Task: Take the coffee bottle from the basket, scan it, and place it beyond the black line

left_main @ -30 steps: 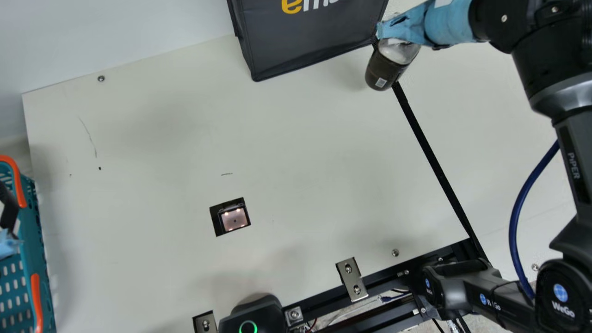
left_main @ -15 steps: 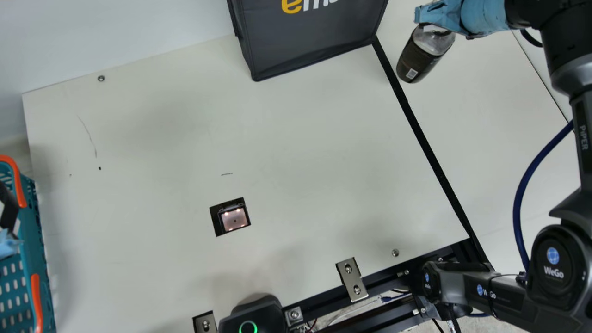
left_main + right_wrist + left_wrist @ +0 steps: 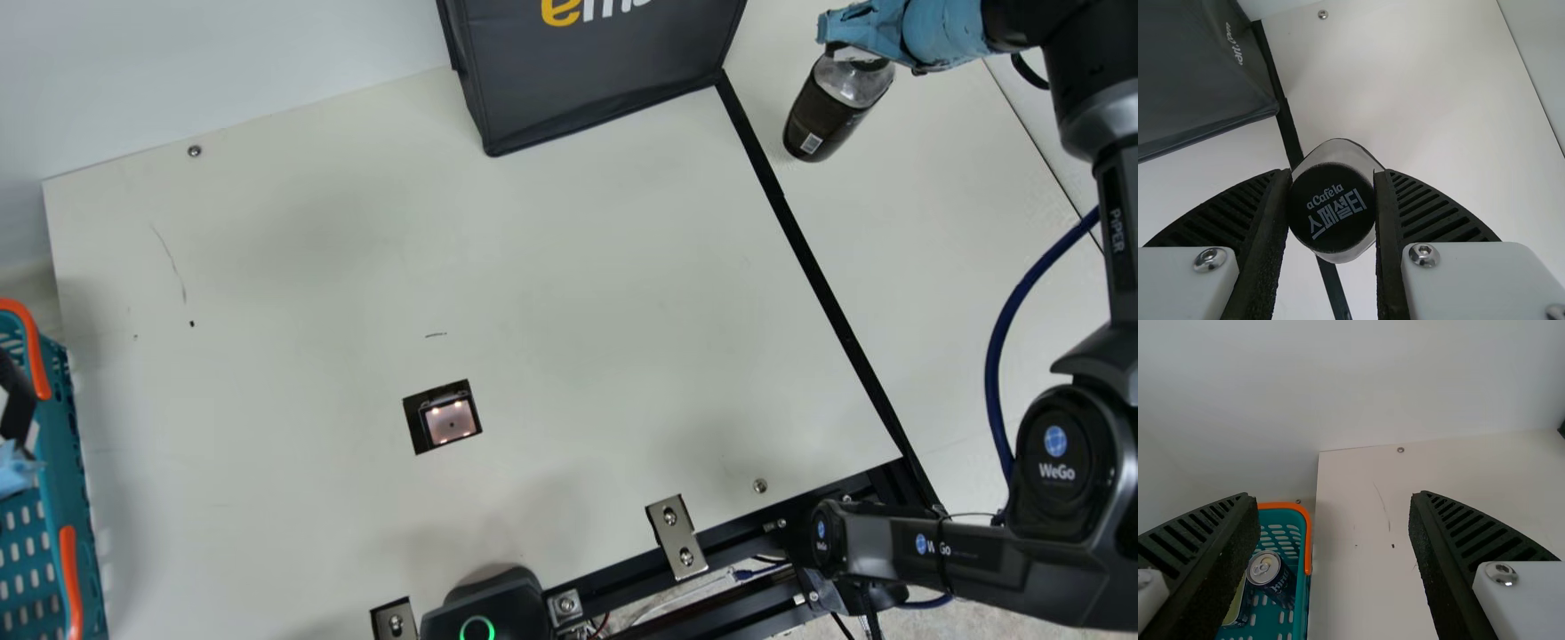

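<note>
Our right gripper is clasping the coffee bottle by its cap, beyond the black line, fingers cap-width apart; our left gripper is gaping empty. We are aiming for a flat, gentle touchdown before releasing.

There is room to pass over the surface between the basket and the black line. The left arm blocks part of the basket; the bag, bottle and right arm obstruct the far side.
</note>
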Robot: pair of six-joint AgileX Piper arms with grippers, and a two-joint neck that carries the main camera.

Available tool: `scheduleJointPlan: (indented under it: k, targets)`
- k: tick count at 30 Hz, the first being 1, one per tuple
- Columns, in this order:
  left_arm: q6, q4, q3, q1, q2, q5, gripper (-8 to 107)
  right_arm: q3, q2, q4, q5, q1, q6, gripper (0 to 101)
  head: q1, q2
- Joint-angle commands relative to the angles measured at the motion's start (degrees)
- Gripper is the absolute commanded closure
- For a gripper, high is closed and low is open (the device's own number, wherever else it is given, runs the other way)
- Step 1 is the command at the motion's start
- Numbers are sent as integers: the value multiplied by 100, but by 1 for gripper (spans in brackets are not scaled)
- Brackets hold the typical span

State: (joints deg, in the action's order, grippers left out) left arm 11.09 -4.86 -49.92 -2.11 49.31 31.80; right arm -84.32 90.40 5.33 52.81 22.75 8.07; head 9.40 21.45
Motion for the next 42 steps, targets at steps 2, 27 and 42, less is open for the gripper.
scheduleJointPlan:
  k: [2, 27, 42]
  targets:
    - [0, 0, 0, 0, 0, 0, 9, -7, 45, -43, -1, 30, 18, 101, -148, 13]
    - [0, 0, 0, 0, 0, 0, 9, 306, 256, -9, -332, 229, 140, 101, -148, 13]
    - [0, 0, 0, 0, 0, 0, 9, 479, 239, -3, -457, 234, 163, 66, -148, 13]
